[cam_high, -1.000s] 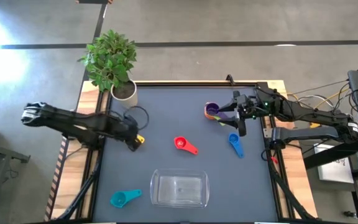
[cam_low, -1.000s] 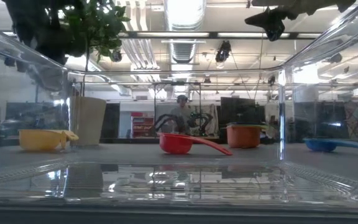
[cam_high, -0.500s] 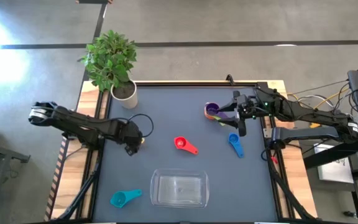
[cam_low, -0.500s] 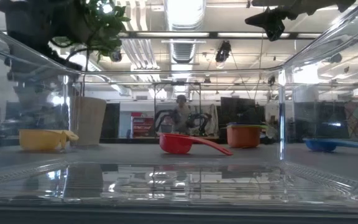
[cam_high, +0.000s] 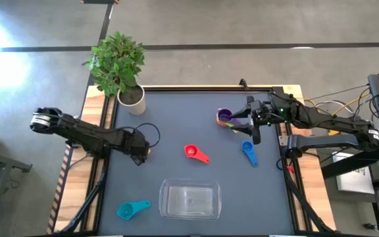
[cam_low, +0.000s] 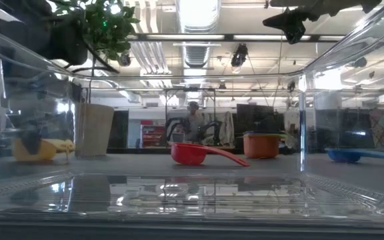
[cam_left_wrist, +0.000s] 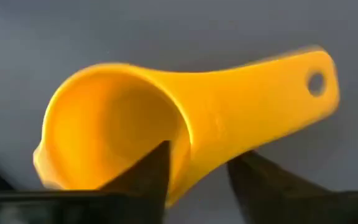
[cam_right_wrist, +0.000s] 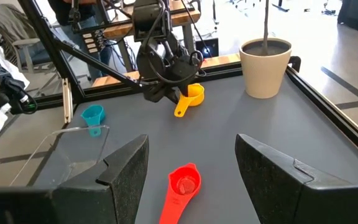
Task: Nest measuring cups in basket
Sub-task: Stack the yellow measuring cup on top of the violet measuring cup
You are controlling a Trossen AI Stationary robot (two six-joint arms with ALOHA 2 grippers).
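Since the prior frame my left gripper (cam_left_wrist: 194, 180) has dropped over the yellow cup (cam_left_wrist: 166, 118), fingers astride its rim, grip unconfirmed; light, rigid, slick plastic

No text, label, brand, number or sign can be read in any of the views.
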